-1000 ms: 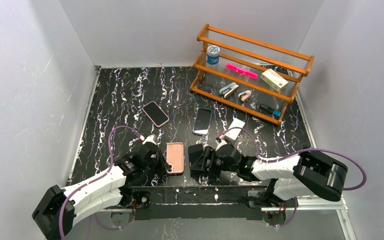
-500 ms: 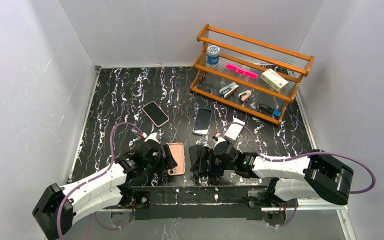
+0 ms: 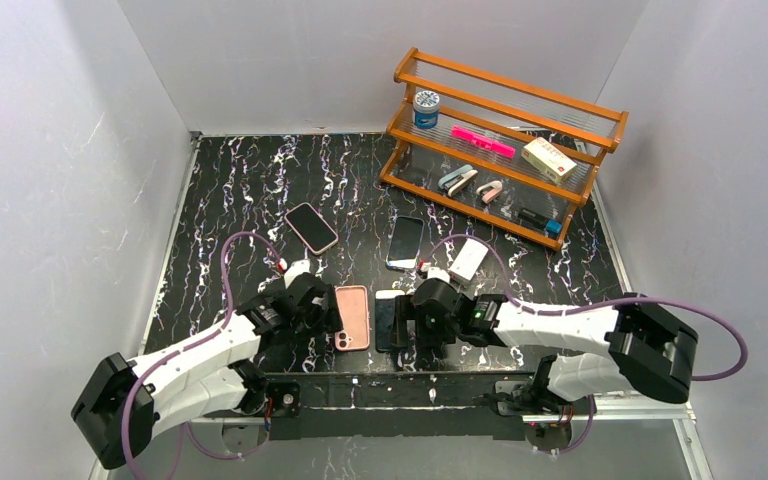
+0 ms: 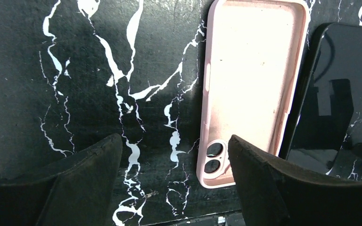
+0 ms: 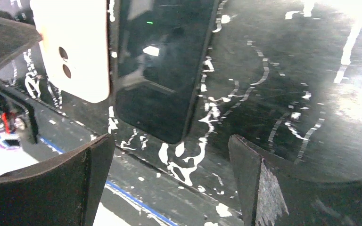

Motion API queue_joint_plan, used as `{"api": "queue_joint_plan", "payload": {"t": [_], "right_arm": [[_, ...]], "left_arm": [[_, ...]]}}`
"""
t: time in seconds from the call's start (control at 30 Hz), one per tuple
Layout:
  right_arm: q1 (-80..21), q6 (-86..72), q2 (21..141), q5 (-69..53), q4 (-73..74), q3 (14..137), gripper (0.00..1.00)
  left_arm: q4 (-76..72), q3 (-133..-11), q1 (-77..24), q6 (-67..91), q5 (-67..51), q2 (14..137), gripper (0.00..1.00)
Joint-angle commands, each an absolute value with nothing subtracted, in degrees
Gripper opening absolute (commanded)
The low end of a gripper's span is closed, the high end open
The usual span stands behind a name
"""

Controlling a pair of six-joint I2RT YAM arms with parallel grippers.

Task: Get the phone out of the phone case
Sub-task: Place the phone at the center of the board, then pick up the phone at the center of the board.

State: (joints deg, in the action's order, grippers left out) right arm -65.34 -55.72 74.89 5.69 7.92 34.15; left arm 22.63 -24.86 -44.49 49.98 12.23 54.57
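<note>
The pink phone case lies flat and empty near the table's front edge, inside up, with its camera cut-out toward the arms. In the left wrist view the phone case fills the upper middle. The black phone lies flat just right of it, their long edges almost touching; the phone sits screen-up beside the case. My left gripper is open at the case's left side, and in its own view the left gripper holds nothing. My right gripper is open at the phone's right; the right gripper is empty.
A second phone in a pink case and a dark phone lie farther back mid-table. A white box sits behind the right arm. A wooden rack with small items stands at the back right. The table's front edge is close below the phone.
Both grippers have opened. The left let go of the pink case; the right released the black phone, which now lies flat beside the case. Both arms shifted slightly.
</note>
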Motion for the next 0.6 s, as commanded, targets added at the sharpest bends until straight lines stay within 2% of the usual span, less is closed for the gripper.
{"api": "queue_joint_plan", "payload": {"t": [0.0,0.17,0.27,0.43,0.57], "right_arm": [[-65.0,-54.5,71.8,12.2,11.0,33.1,0.99],[-61.6,-51.1,70.4,9.1,3.8,32.1,0.99],[-57.7,-48.5,69.1,7.1,2.0,33.0,0.99],[-53.2,-43.8,64.2,8.9,1.4,33.7,0.99],[-51.0,-41.3,59.0,11.1,1.0,32.9,0.99]], "left_arm": [[24.3,-26.6,-44.6,49.2,15.9,54.8,0.83],[22.8,-29.7,-43.0,47.7,17.3,55.8,0.93],[22.6,-34.4,-38.8,45.7,17.0,59.0,0.97],[23.1,-43.7,-29.0,42.2,16.2,68.5,0.98],[23.3,-52.3,-26.5,40.7,20.0,78.8,0.98]]}}
